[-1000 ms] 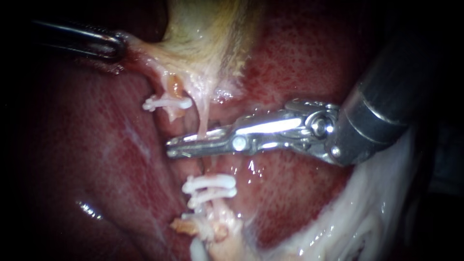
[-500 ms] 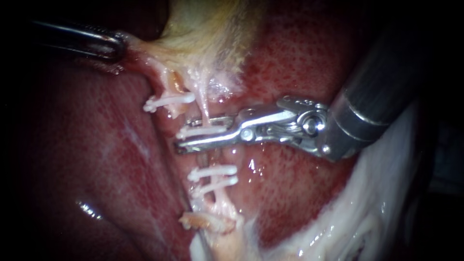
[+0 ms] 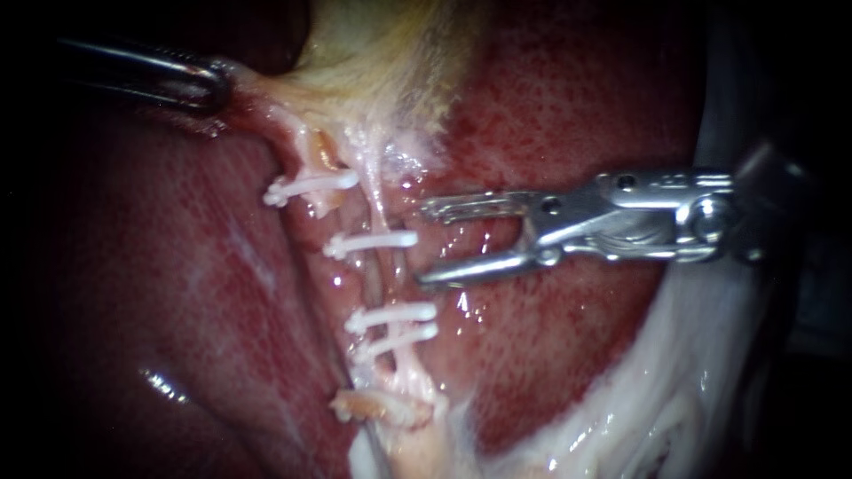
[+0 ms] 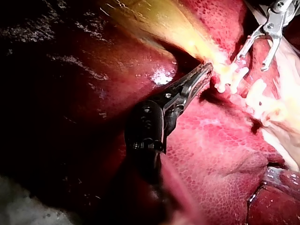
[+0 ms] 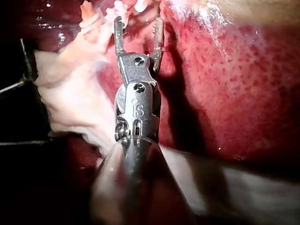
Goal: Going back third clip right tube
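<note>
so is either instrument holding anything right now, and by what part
Left instrument grips the gallbladder by its pale tapering edge; right instrument holds nothing, jaws open.

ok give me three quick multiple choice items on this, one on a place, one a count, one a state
1. The silver right instrument sits: A around the left tube; B beside the thin pale right tube, clear of it; C on the gallbladder.
2. White plastic clips on the right tube: A one; B three; C five.
3. The dark left instrument is: A open, empty; B shut, empty; C shut on pale gallbladder tissue.
Answers: 1 B, its open claw stands off the tube; 2 B, one alone, two paired; 3 C, the strand runs taut from its tip.
</note>
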You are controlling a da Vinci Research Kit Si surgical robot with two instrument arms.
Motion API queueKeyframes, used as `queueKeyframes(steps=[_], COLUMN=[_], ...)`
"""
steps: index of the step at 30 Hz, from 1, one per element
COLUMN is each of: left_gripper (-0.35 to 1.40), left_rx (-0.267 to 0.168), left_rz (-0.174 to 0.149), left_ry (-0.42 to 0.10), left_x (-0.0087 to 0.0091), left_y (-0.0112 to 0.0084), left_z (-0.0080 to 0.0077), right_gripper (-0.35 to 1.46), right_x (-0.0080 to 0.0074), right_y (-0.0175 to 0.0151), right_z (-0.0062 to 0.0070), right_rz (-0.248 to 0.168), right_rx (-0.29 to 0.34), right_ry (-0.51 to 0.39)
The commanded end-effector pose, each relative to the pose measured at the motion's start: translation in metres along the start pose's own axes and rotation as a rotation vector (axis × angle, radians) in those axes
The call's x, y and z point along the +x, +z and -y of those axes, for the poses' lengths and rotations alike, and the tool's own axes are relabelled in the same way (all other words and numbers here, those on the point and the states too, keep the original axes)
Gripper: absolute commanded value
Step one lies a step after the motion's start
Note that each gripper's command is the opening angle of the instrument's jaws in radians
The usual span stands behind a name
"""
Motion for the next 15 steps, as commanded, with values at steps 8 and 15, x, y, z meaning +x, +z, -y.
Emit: queueKeyframes(steps=[8, 15], left_gripper=[-0.35, -0.35], left_rx=[-0.001, 0.007], left_rz=[0.0, -0.001], left_ry=[0.0, 0.005], left_x=[0.0, -0.0011], left_y=[0.0001, 0.0013], left_z=[0.0003, 0.0013], right_gripper=[0.5, 0.5], right_x=[-0.0011, -0.0015], right_y=[-0.0042, -0.0051], right_z=[0.002, 0.0023], right_rz=[0.017, 0.019], right_rx=[0.003, 0.0], right_ry=[-0.103, -0.116])
